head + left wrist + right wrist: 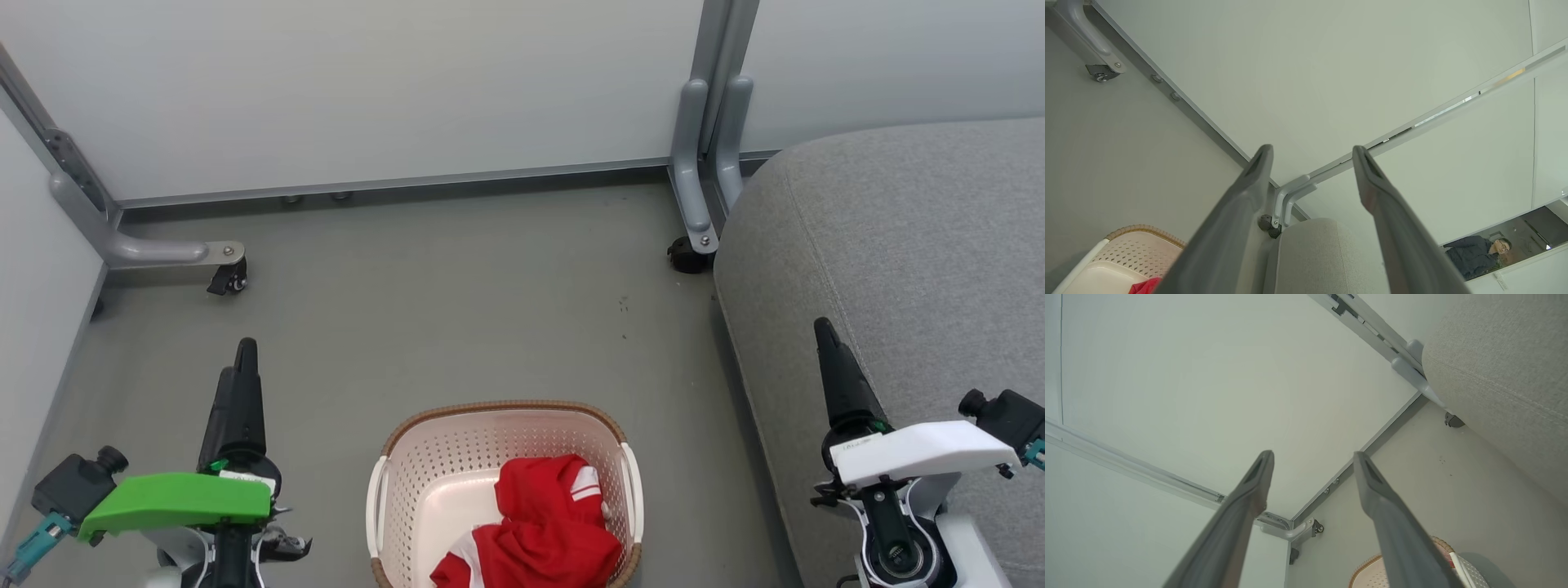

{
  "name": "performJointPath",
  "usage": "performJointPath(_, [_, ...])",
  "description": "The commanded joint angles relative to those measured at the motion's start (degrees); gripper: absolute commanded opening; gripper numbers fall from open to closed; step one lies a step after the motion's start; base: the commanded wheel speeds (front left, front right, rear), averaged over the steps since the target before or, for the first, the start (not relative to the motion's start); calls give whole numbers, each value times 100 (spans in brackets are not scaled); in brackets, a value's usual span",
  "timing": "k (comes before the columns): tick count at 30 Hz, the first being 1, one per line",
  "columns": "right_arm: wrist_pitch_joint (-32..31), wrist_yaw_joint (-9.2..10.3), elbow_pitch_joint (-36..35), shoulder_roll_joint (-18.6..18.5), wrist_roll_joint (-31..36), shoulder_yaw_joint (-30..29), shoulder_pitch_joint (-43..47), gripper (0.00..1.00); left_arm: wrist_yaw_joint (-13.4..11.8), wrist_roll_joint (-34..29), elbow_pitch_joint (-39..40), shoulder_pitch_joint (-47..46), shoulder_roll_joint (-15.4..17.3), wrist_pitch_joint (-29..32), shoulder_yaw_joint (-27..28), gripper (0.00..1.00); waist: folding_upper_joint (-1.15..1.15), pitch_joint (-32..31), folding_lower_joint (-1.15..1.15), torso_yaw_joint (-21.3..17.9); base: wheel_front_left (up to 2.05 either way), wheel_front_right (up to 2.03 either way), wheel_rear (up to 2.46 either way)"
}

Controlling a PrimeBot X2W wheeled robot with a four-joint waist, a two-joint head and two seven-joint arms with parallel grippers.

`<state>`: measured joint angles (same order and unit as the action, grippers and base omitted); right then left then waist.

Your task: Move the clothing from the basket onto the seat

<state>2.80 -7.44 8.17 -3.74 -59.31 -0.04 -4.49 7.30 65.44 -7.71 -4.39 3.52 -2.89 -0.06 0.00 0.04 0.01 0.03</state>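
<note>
Starting in the head view, a bright red soft fabric garment with white stripes lies bunched up inside the oval cream-white perforated plastic basket with the brown woven-look rim (506,406), pressed against its right wall. The big grey woven-fabric sofa cushion (914,245) stands just right of the basket, with bare floor between them. The left gripper (245,351) hangs left of the basket and the right gripper (826,343) well to its right, over the cushion's edge, both seen edge-on. In the left wrist view the left gripper's long dark fingers are spread with nothing between them, and a corner of the basket shows beside them. The right wrist view shows the right gripper likewise released and empty, with part of the basket's rim at the lower edge of the view. Because the cloth hugs the wall, a descending finger could likely catch the perforations or rim and drag the light basket. A shallow pinch might lift one layer only, letting the rest trail, snag the rim, or drop onto the floor short of the cushion.
</note>
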Motion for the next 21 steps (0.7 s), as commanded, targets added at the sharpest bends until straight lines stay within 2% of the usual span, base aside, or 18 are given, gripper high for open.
performJointPath(1, [72,-3,-114,-36,275,43,-43,100,15,-229,99,-29,79,-58,-26,100,0,-4,0,-1,0,0,0])
performJointPath(8, [223,-4,-153,-78,1125,204,-23,100,16,-951,122,15,134,-208,-159,100,0,-7,0,0,0,0,0])
performJointPath(21, [448,-4,-126,-108,2310,418,15,100,19,-2060,103,102,250,-436,-273,100,0,-12,0,-6,0,0,0])
